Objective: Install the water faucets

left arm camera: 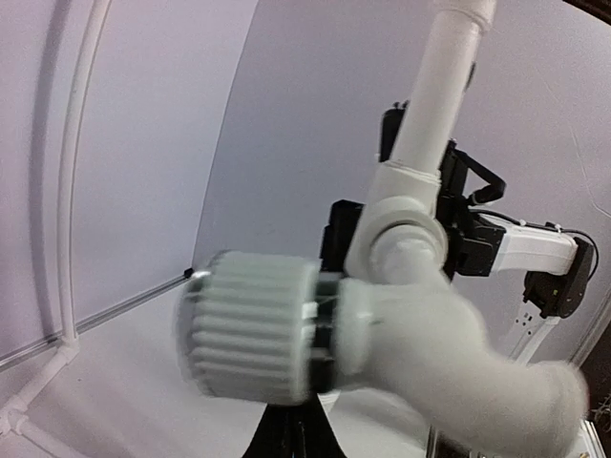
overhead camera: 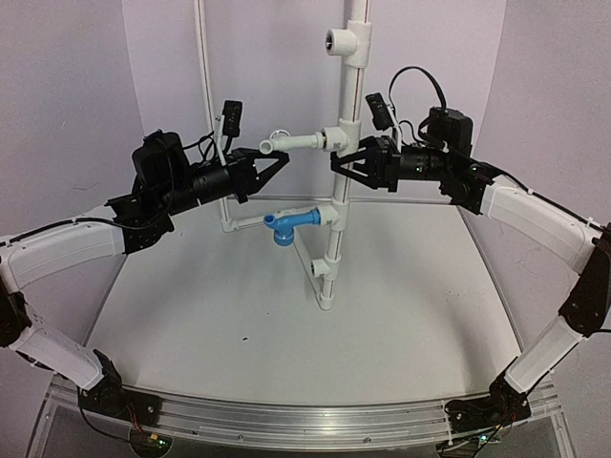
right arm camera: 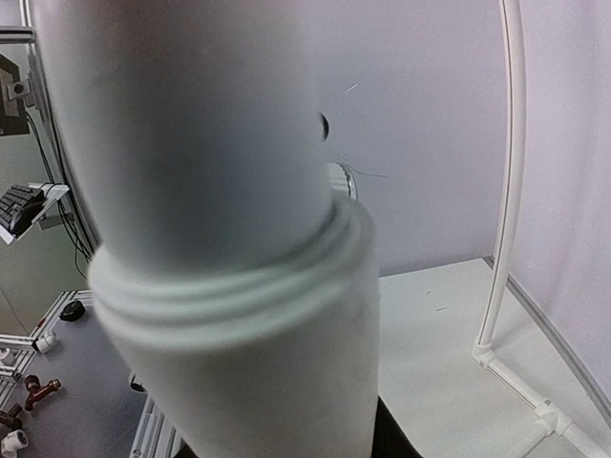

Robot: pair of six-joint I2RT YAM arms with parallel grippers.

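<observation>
White plastic faucet: smooth stem, ribbed round cap, bent spout. It projects sideways from a white T-shaped fitting midway up the upright white plastic pipe.

Blue plastic faucet: round spout mouth, seated in the lower white fitting above the pale matte bench.

Left fingers: black, triangular, just below the white faucet; I cannot tell their grip.

Right fingers: black, clenched on the pipe.
</observation>
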